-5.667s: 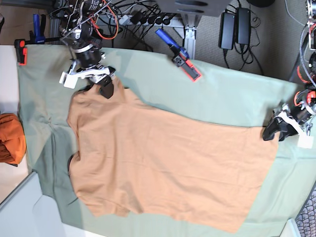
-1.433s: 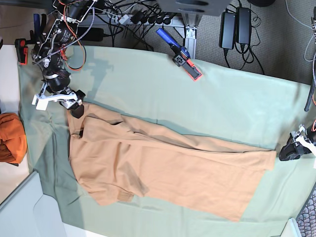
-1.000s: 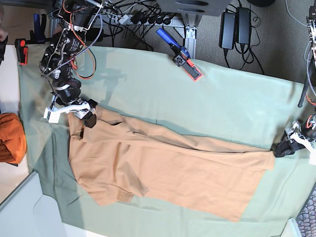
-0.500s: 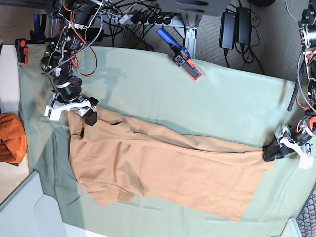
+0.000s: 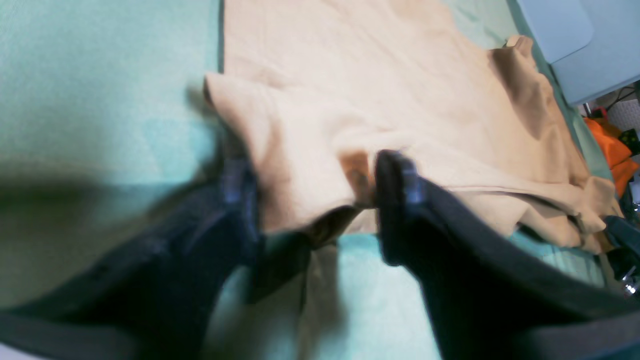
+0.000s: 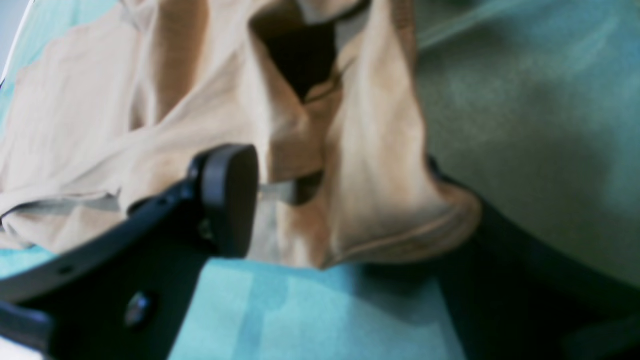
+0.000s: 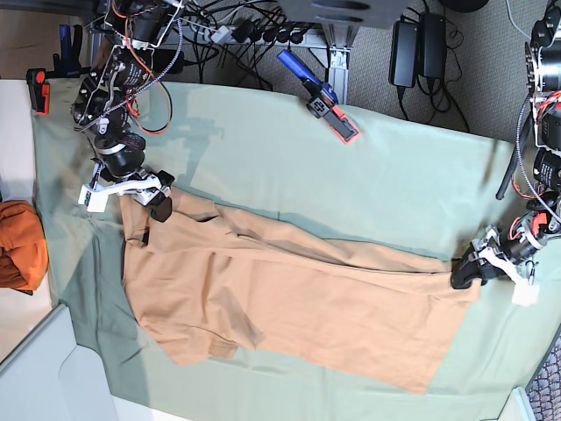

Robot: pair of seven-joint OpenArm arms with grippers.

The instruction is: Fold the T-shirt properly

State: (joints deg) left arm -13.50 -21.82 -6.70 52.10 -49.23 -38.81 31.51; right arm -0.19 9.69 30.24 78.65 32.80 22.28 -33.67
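T-shirt (image 7: 298, 307) on green sheet (image 7: 412, 175), orange bundle (image 7: 17, 246) beside.

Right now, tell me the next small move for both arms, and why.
Probably close both on the cloth. The left gripper straddles the T-shirt hem corner with its jaws apart. The right gripper has the collar-end fold between open jaws. A firm pinch must come before lifting the folded edge.

- Both wrist views are blurred, the dark jaws soft-edged against the T-shirt (image 7: 298, 303).
- The orange cloth bundle (image 7: 17, 246), left of the T-shirt, is cut off by the edge.
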